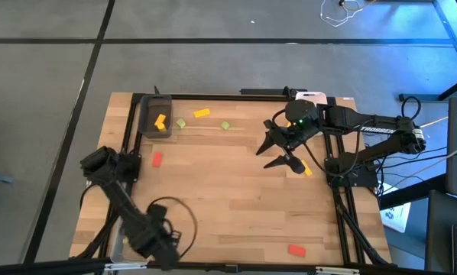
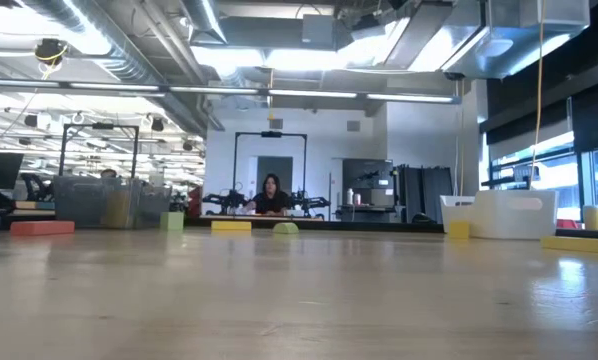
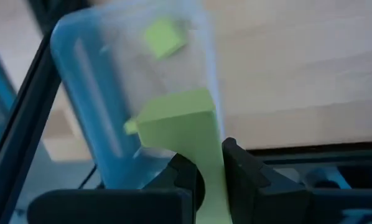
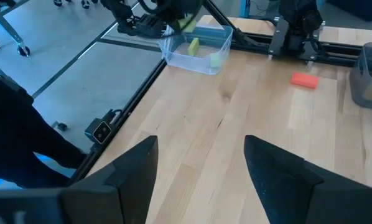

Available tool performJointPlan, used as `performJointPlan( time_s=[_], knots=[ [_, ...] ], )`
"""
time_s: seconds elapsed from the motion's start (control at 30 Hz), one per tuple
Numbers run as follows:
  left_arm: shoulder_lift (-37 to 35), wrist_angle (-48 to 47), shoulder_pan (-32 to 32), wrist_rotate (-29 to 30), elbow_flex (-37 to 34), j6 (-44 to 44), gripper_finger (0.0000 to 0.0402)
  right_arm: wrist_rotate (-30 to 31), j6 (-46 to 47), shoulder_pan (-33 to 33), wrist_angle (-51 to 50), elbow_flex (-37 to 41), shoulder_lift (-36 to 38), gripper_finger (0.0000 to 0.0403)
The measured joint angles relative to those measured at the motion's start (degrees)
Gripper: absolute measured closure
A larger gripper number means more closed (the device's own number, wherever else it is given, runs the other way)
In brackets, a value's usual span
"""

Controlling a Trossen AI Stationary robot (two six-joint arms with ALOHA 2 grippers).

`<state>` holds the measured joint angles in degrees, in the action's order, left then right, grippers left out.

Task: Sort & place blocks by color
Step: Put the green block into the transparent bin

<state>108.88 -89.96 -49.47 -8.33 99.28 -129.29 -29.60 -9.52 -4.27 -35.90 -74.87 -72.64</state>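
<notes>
Surface (image 1: 228, 198): we see red, yellow and green blocks scattered.
Clear tray (image 4: 198, 46): we see two green blocks inside.
Left fingers (image 3: 208, 180): we see them clamping a green block (image 3: 180, 121) above that tray.
Right fingers (image 4: 201, 174): wide, empty, over the surface.

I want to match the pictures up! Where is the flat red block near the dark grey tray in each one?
High view: flat red block on the picture's left, next to the dark grey plastic tray.
Low view: block far left.
Left wrist view: not in it.
Right wrist view: block on the wood beside the tray.
Shared landmark: the tray.
</notes>
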Motion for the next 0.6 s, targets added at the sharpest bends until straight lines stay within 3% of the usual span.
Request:
performJointPlan(
  time_s=[0.2, 0.5, 0.6],
  knots=[
    [0.0, 0.1, -4.5, -3.0, -3.8, -5.1, 0.0362, 0.0, 0.1, 0.0, 0.1, 0.0, 0.0, 0.0163],
    [0.0, 6.7, -5.4, -3.3, -12.5, -3.7, 0.0362, 0.0, 1.8, 0.0, 1.9, 0.0, 0.0, 0.0163],
    [0.0, 6.9, -5.2, -3.3, -13.8, -2.4, 0.0341, 0.0, 1.9, 0.0, 1.8, 0.0, 0.0, 0.0163]
  ],
)
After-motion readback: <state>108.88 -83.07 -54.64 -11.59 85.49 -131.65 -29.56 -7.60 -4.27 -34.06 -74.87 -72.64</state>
